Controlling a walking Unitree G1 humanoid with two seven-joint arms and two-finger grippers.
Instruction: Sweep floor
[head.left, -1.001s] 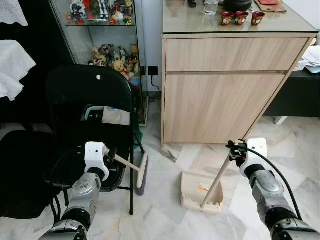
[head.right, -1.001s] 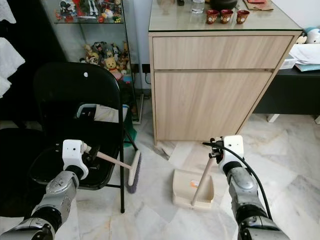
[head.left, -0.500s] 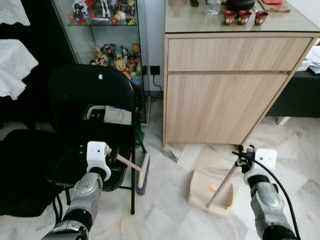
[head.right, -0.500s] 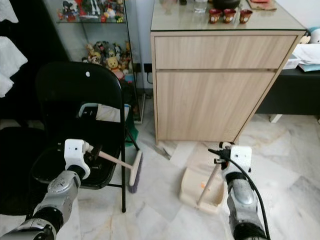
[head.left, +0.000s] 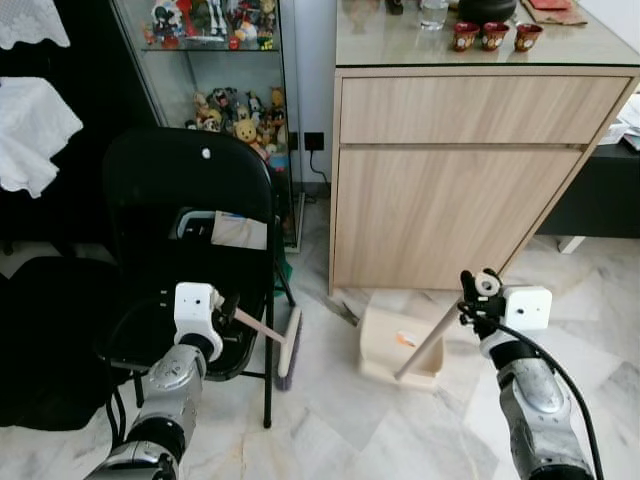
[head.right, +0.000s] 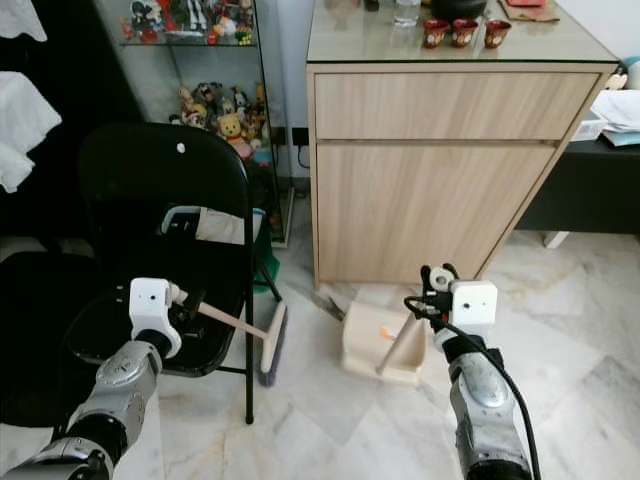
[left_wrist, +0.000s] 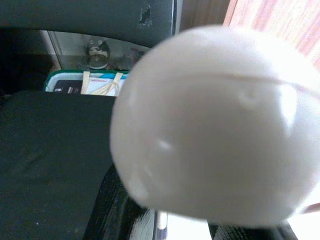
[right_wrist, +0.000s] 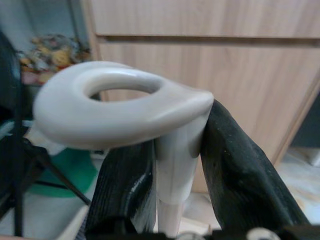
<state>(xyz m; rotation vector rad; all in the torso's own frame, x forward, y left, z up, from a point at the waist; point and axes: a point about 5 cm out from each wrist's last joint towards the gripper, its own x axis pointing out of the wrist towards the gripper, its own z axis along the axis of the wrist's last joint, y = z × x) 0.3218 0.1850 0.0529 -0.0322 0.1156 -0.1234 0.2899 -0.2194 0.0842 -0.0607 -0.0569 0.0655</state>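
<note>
A small broom with a pale wooden handle and a cream head (head.left: 288, 345) slants down to the marble floor beside the chair leg. My left gripper (head.left: 225, 312) is shut on its handle, whose white rounded end (left_wrist: 215, 125) bulks large in the left wrist view. A cream dustpan (head.left: 395, 345) hangs just above the floor before the cabinet, with an orange scrap (head.left: 405, 340) in it. Its long handle rises to my right gripper (head.left: 470, 305), which is shut just under the handle's ring end (right_wrist: 125, 100), black fingers (right_wrist: 240, 170) on both sides.
A black folding chair (head.left: 185, 200) stands right by my left arm, with the broom beside its front leg. A wooden cabinet (head.left: 470, 170) with cups on top is ahead. A glass case of figurines (head.left: 225, 110) stands at the back left, and a dark desk (head.left: 600, 190) at the right.
My right gripper rose and moved forward, lifting the dustpan off the floor and swinging it toward the cabinet. The broom and left gripper have barely moved.
</note>
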